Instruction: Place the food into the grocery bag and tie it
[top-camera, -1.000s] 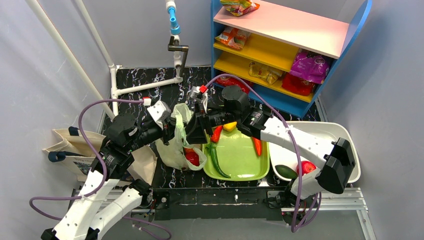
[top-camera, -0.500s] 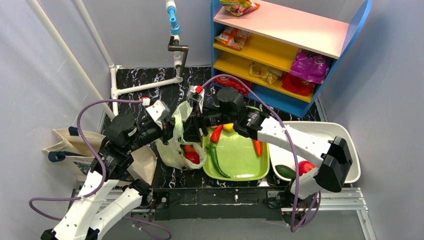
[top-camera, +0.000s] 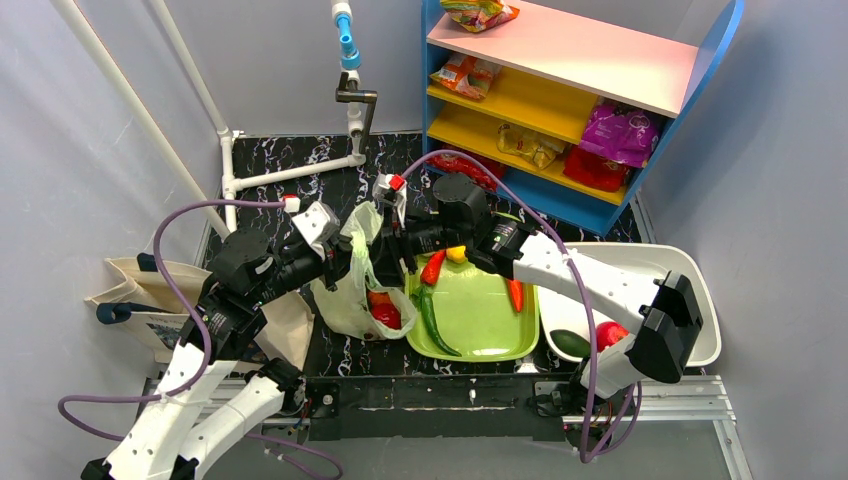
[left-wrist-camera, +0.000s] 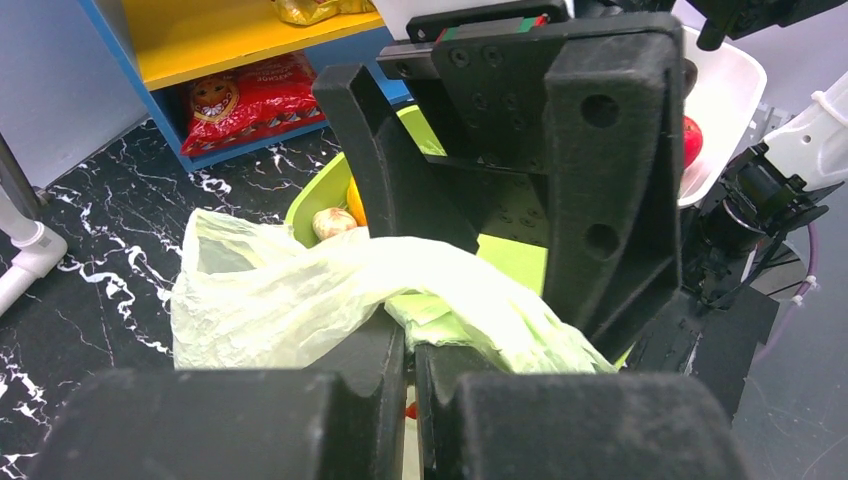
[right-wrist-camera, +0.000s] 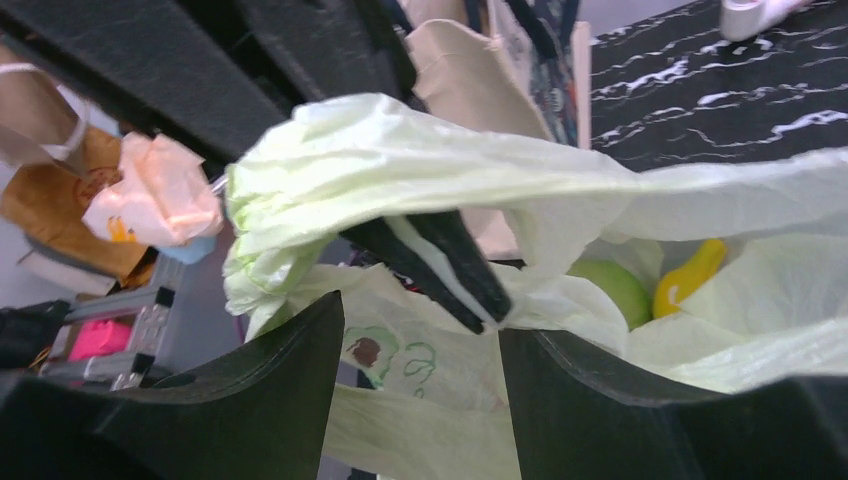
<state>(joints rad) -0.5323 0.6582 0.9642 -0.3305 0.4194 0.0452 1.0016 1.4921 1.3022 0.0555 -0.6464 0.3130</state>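
Black marbled worktop (top-camera: 300, 185) carries one thin, crinkly pale-green plastic bag (top-camera: 345, 295), just left of one glossy green tray (top-camera: 480, 318) and one white tub (top-camera: 672, 260). On the tray you have two red peppers (top-camera: 433, 267), one long green chili (top-camera: 432, 322) and one small yellow piece (top-camera: 458, 254). Your left fingers (left-wrist-camera: 360, 400) are pinched tight on the bag's rim. Your right fingers (right-wrist-camera: 590, 400) stand apart with a fold of its film between them.
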